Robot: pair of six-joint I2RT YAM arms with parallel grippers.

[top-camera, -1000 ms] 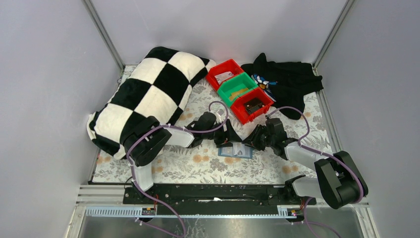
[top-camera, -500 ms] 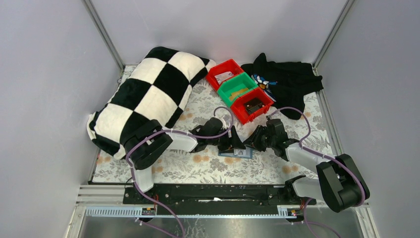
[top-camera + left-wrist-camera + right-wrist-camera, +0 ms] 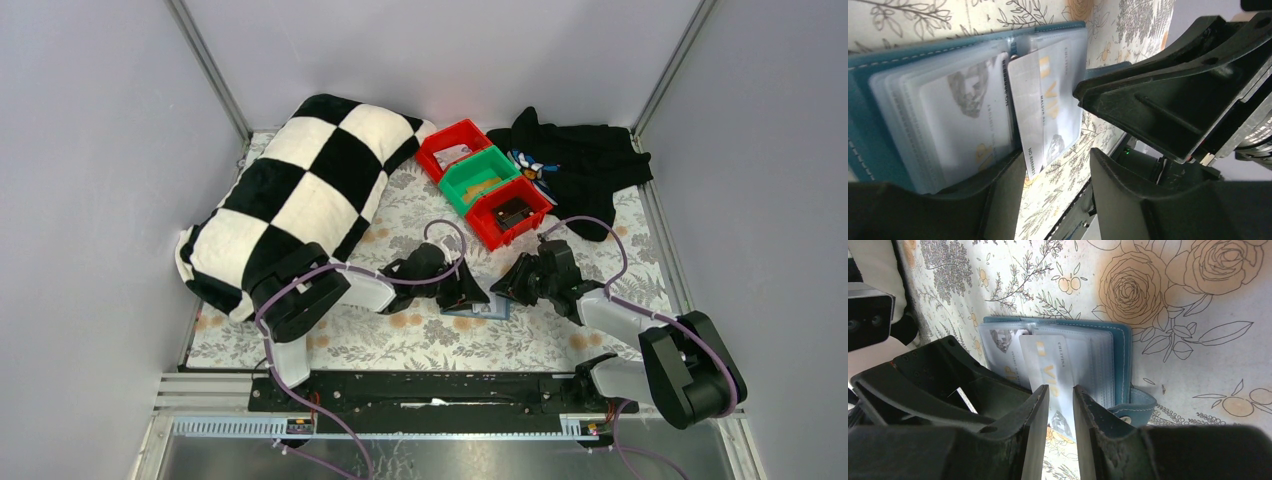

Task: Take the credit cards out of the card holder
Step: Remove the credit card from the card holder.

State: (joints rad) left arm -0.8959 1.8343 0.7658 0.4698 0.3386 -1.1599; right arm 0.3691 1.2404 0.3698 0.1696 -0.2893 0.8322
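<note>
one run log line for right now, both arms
card holder: open on floral cloth | VIP card: partly slid out | left gripper: open astride card end | right gripper: open over card

— What's at the back left?
— A black-and-white checked pillow (image 3: 300, 200), lying on the floral cloth (image 3: 400, 335).
— And to its right?
— Three bins in a diagonal row, touching: red (image 3: 452, 148), green (image 3: 482, 178), red (image 3: 510, 212). Each holds something small; I can't tell what.
— Behind those?
— A crumpled black garment (image 3: 590, 170), with a small blue-and-white thing (image 3: 530, 165) at its near edge.
</note>
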